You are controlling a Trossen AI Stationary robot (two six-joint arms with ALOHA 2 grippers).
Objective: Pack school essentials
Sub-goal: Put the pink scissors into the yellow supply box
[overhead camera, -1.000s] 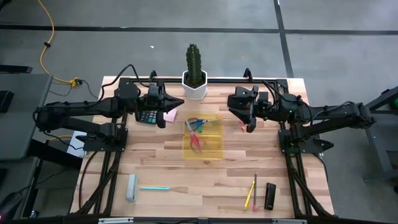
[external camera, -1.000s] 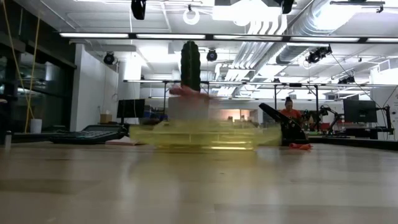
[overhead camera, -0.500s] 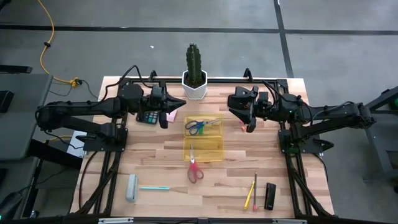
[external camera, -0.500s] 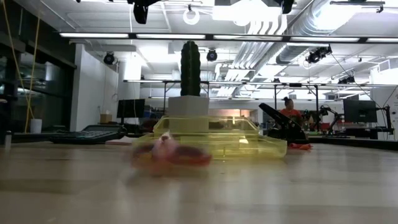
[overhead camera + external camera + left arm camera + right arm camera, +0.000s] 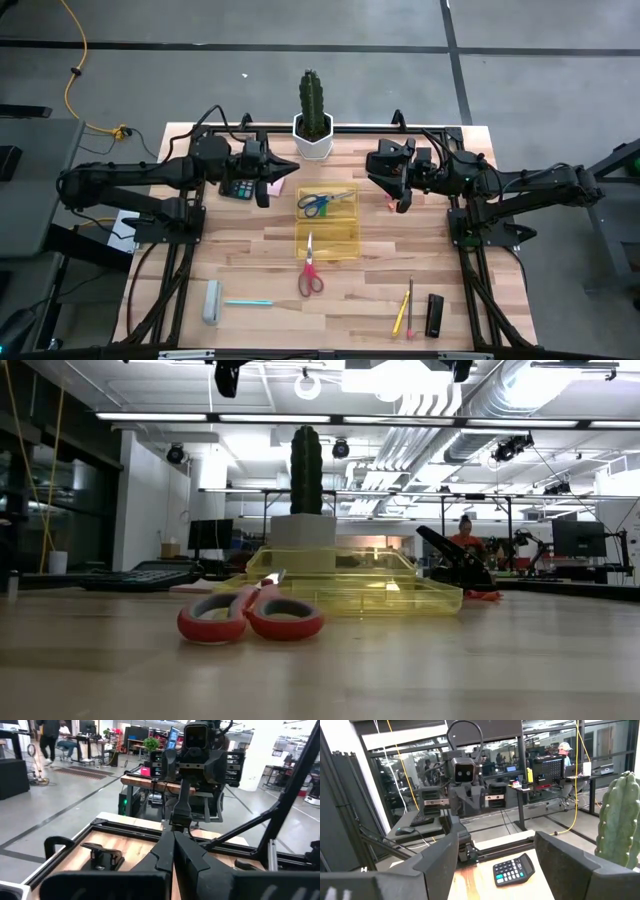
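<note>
From above, I see the red scissors [image 5: 310, 272] lying on the counter [image 5: 240, 260], blades resting over the yellow tray's [image 5: 343, 240] near edge; the blue scissors [image 5: 322, 203] lie inside it. My left end effector [image 5: 288, 163] is clenched and empty, and my right end effector [image 5: 399, 199] is spread wide, both raised by the cactus [image 5: 312, 100].

At counter level, the red handles [image 5: 250, 619] look stiff and light. I would pinch at the pivot, since the plastic loops may slip.
</note>
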